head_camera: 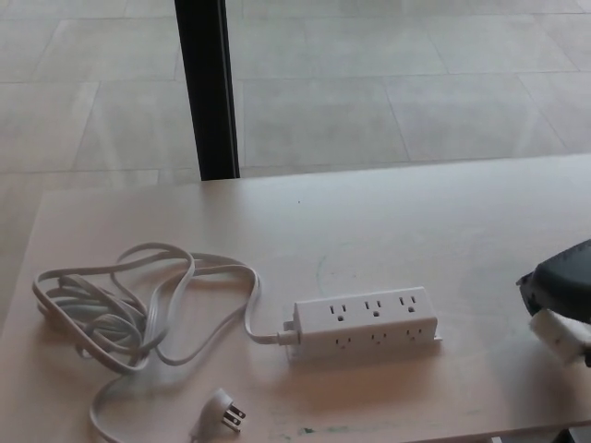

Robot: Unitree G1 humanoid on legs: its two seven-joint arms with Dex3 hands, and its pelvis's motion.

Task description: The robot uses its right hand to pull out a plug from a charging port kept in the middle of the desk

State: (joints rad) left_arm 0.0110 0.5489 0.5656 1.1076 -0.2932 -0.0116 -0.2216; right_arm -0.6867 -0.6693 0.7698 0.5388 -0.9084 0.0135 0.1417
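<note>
Though frame-cropped, right hand [560,293] holds plug [560,333].

Soft, even daylight fills the frame, brightest on the pale floor [388,83] across the upper half. The desk [397,221] looks washed out and low in contrast, with a faint sheen at centre right. Shadows are weak: a thin one under the strip [365,323] at lower centre, slight ones beside the cord [129,305] at lower left. The picture is a little soft overall. The right hand [560,300], at the right edge, is blurred.
</note>
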